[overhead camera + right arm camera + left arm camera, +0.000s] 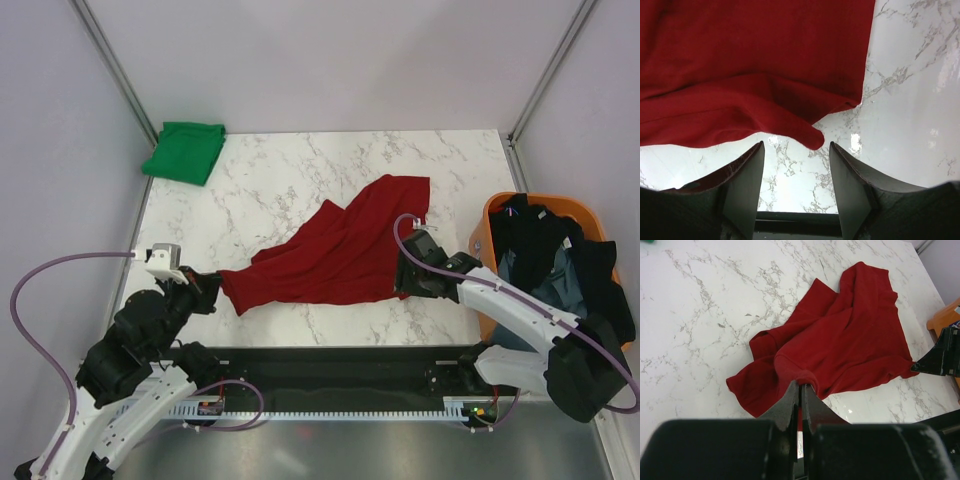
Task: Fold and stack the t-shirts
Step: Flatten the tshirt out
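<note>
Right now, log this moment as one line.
left pincer: shut on red shirt | right pincer: open at its hem | green shirt: folded, far-left corner

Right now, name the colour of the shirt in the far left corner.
The shirt is bright green; best in top external view.

Table (300, 170): white marble-pattern top, grey veins, glossy, with small bright glints near the front edge. Black strip (330, 365) runs along that edge. Below it, a dull grey metal surface (350, 450). Walls (340, 60): plain pale lilac-grey panels on three sides. Slim metal posts (118, 70) at both back corners. Light even, soft.
</note>
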